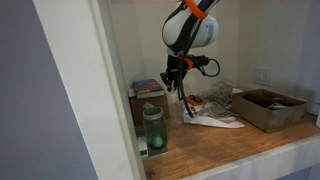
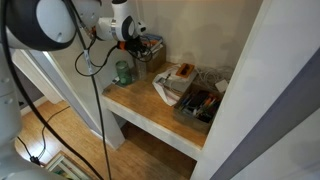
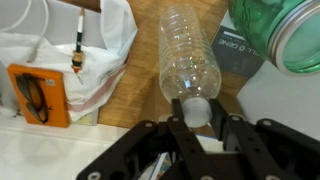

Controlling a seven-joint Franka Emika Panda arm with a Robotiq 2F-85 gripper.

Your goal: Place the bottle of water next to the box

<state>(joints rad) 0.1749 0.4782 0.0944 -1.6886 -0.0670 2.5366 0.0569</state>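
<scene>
Since the end effector is clamped shut on the cap of the bottle of water, which stands on the worktop beside the green jar and well apart from the box, expect light, thin, easily crushed plastic. The stiff neck looks the soundest hold.

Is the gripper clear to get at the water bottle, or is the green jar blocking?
Probably yes: the gripper is shut on the cap end of the bottle of water, and the green jar stands off to one side.
</scene>
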